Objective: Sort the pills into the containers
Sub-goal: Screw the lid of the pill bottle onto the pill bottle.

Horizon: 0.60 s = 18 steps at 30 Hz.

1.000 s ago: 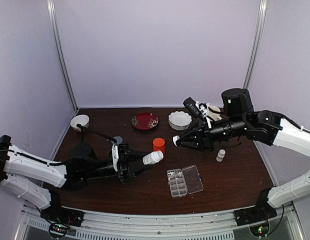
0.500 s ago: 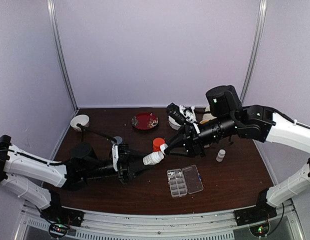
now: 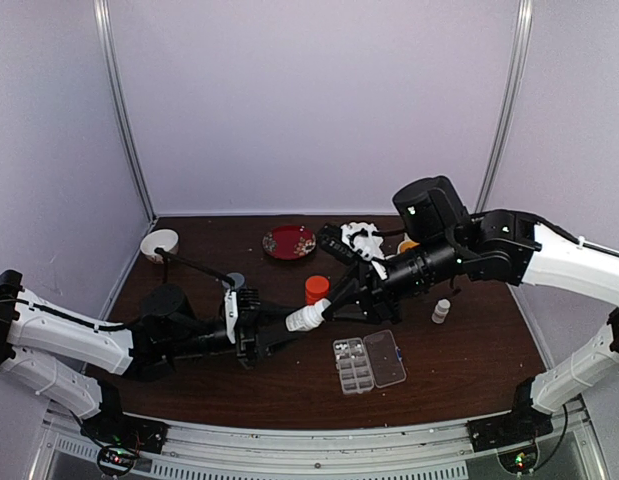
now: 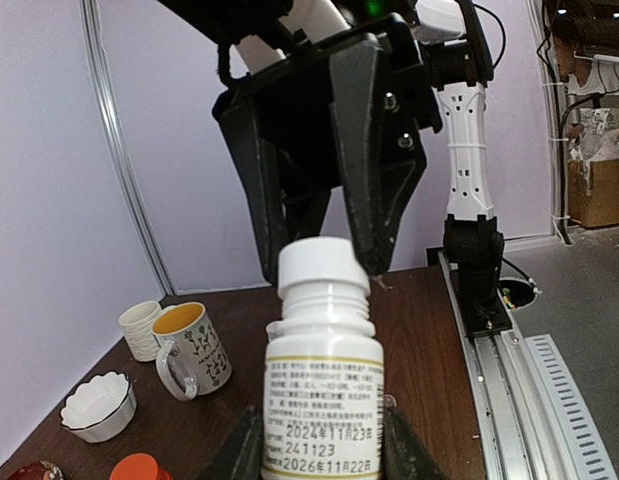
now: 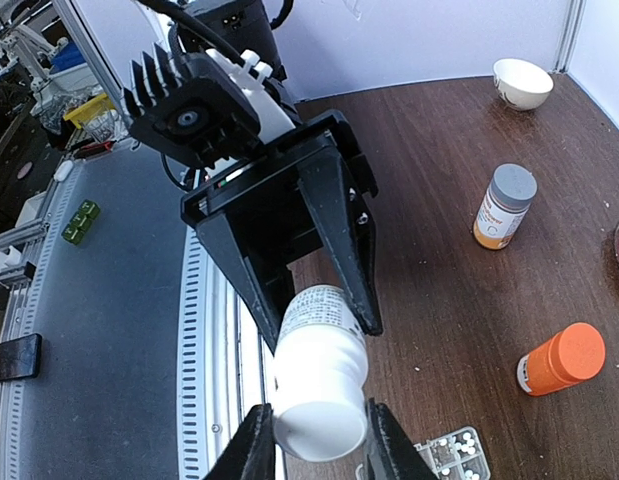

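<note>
My left gripper (image 3: 289,325) is shut on a white labelled pill bottle (image 3: 305,317) and holds it off the table, cap pointing right. In the left wrist view the bottle (image 4: 322,390) stands between my left fingers (image 4: 241,450). My right gripper (image 3: 326,305) has closed on the bottle's white cap (image 5: 321,425), with its fingers (image 5: 252,445) pressed against both sides. The clear pill box (image 3: 369,362) lies open on the table below and to the right, with pills (image 5: 446,446) in its left compartments.
An orange bottle (image 3: 316,288) stands just behind the held bottle. A small white bottle (image 3: 441,311) is to the right and a grey-capped bottle (image 5: 504,205) to the left. A red plate (image 3: 289,242), white bowls (image 3: 159,243) and a mug (image 4: 192,355) stand along the back.
My right arm has swung left and down from mid-table until its fingers closed round the cap of the held bottle. The left arm and bottle have stayed still.
</note>
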{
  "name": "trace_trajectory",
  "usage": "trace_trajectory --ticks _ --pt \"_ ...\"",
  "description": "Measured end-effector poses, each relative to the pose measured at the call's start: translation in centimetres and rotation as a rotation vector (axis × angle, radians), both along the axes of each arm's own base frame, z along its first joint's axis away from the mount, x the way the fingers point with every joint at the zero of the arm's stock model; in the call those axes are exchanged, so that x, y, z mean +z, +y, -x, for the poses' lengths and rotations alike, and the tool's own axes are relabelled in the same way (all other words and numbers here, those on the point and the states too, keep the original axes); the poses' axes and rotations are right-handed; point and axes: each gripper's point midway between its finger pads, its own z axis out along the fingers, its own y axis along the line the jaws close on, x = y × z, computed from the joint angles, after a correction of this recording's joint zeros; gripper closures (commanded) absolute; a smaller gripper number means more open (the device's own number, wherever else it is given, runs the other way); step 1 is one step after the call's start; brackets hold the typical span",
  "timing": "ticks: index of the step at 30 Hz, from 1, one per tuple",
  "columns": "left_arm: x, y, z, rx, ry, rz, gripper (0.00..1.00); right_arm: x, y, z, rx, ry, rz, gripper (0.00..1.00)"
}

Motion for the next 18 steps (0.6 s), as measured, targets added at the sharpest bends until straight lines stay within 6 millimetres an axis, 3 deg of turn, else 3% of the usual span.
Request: trace_trajectory --ticks 18 --pt "-0.7 -0.1 0.4 -0.028 0.043 -0.021 0.95 -1.1 0.2 0.7 0.092 -0.121 0.012 0.81"
